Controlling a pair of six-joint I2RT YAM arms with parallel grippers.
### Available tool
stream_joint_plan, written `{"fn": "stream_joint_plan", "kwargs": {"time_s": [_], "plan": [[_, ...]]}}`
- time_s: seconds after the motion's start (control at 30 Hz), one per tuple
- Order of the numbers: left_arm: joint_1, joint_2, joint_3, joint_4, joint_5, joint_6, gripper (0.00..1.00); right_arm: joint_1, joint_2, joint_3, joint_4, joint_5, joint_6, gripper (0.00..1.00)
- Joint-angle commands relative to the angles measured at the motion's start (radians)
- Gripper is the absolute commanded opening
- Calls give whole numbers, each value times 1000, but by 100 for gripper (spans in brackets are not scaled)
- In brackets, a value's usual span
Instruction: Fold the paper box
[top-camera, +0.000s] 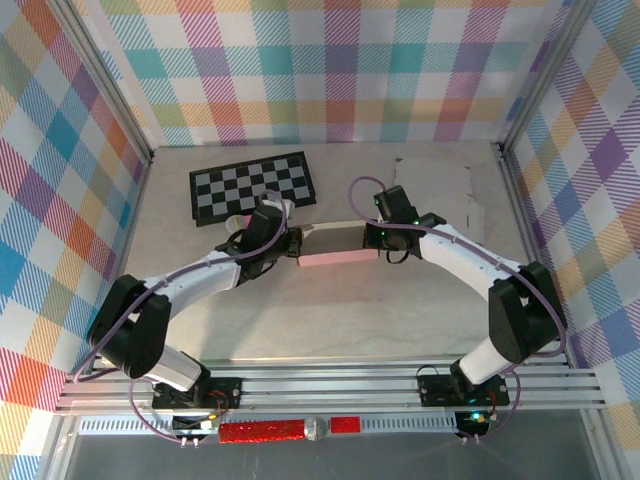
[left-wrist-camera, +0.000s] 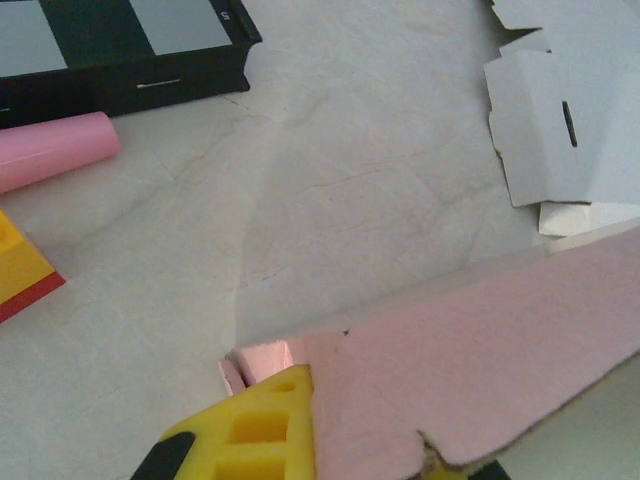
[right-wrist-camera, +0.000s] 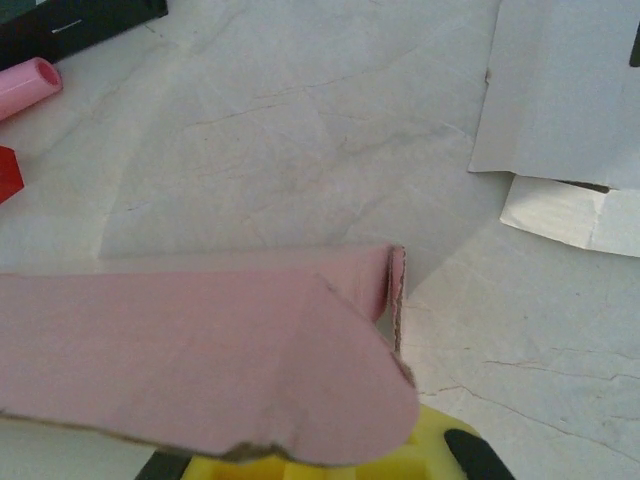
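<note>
The pink paper box (top-camera: 335, 257) lies half-folded at the table's centre, stretched between both arms. My left gripper (top-camera: 291, 243) holds its left end. In the left wrist view a yellow finger (left-wrist-camera: 262, 430) presses against the pink cardboard wall (left-wrist-camera: 480, 360), and the left gripper (left-wrist-camera: 360, 445) is shut on it. My right gripper (top-camera: 379, 237) holds the right end. In the right wrist view a rounded pink flap (right-wrist-camera: 200, 360) covers most of the right gripper (right-wrist-camera: 310, 465). The yellow fingers (right-wrist-camera: 420, 458) sit closed beneath that flap.
A black-and-white checkerboard (top-camera: 252, 186) lies at the back left. Flat white cardboard blanks (top-camera: 478, 215) (left-wrist-camera: 560, 130) (right-wrist-camera: 570, 110) rest on the right. A pink tube (left-wrist-camera: 50, 150) (right-wrist-camera: 28, 85) and a yellow-and-red block (left-wrist-camera: 20, 265) lie near the board.
</note>
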Motion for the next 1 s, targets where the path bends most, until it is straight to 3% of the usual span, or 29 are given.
{"fn": "stream_joint_plan", "kwargs": {"time_s": [0.0, 0.23, 0.33, 0.5, 0.67, 0.83, 0.97], "plan": [[-51, -34, -20, 62, -42, 31, 0, 13, -30, 5, -97, -31, 27, 10], [-104, -47, -40, 21, -161, 35, 0, 14, -124, 52, -319, -119, 199, 51], [-129, -50, -50, 18, -196, 22, 0, 13, -192, 27, -368, -167, 306, 59], [-166, -43, -56, 13, -241, 4, 0, 13, -303, -8, -367, -244, 491, 64], [-193, -49, -65, 7, -277, -11, 0, 8, -362, 2, -345, -227, 732, 64], [-224, -57, -72, -6, -311, -23, 0, 15, -331, 2, -214, -236, 1061, 63], [-259, -57, -76, -18, -355, -34, 0, 34, -277, 13, -110, -183, 1201, 61]]}}
